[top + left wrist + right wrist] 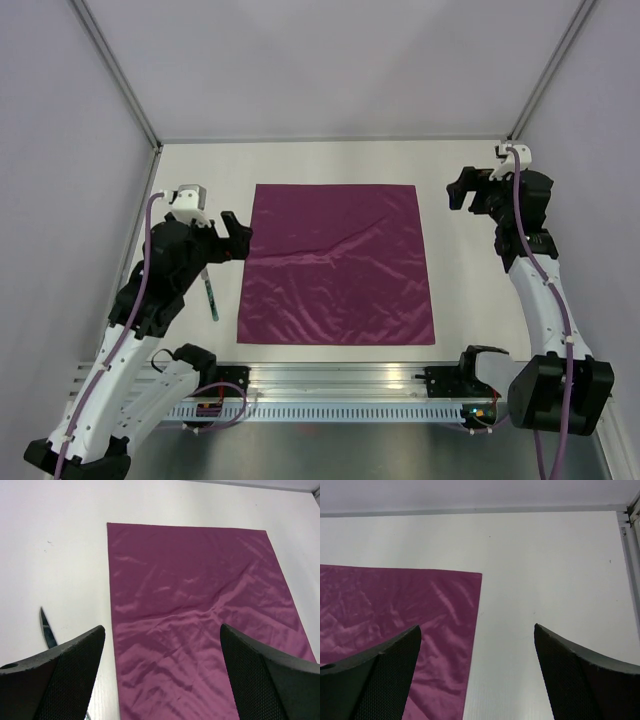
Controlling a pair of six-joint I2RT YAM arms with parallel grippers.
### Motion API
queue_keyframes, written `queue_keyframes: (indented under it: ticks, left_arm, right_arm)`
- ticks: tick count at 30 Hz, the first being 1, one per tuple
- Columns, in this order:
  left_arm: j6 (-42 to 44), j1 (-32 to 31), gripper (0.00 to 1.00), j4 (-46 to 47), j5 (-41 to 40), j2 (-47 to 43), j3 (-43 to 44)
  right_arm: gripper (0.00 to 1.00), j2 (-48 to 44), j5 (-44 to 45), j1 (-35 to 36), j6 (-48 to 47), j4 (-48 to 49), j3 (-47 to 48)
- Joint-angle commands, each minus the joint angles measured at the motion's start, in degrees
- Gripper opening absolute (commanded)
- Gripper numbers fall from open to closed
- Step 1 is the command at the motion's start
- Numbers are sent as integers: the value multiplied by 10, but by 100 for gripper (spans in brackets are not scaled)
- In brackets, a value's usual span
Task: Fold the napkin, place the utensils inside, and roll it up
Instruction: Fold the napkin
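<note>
Table [300, 165] with a napkin [335, 265] spread flat, one gripper at each side of it.
The white table carries the purple napkin, which lies unfolded near the middle, with soft creases across it and its corners flat. The left gripper [243, 236] hangs just beside the napkin's left edge, its fingers wide apart and holding nothing. The right gripper [455, 192] hangs off the far right corner of the napkin, fingers also wide apart, nothing between them. The utensils [210, 295] lie on the table left of the napkin, not touching it, partly under the left arm [150, 290]; I see one thin dark stick and cannot tell if there are more.
</note>
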Motion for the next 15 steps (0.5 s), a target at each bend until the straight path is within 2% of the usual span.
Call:
queue_keyframes:
  ticks: [1, 5, 7, 11, 12, 14, 15]
  left_arm:
    - [3, 2, 100, 16, 36, 3, 3]
    - [-26, -11, 100, 25, 58, 52, 30]
    - [-35, -63, 100, 39, 35, 66, 39]
    - [-42, -208, 100, 116, -92, 131, 43]
    - [-39, -269, 100, 133, -109, 172, 43]
    - [-22, -328, 100, 173, -157, 222, 46]
    - [-17, -366, 100, 216, -162, 280, 51]
  right_arm:
    - [98, -12, -34, -11, 7, 9, -2]
    - [98, -11, -67, -13, -9, -6, 10]
    - [98, -10, -78, -13, -18, -15, 14]
    - [98, 11, -80, -14, -28, -51, 51]
    - [98, 18, -79, -13, -30, -67, 85]
    - [98, 43, -78, -13, -32, -118, 122]
    - [98, 51, -77, -13, -33, -141, 150]
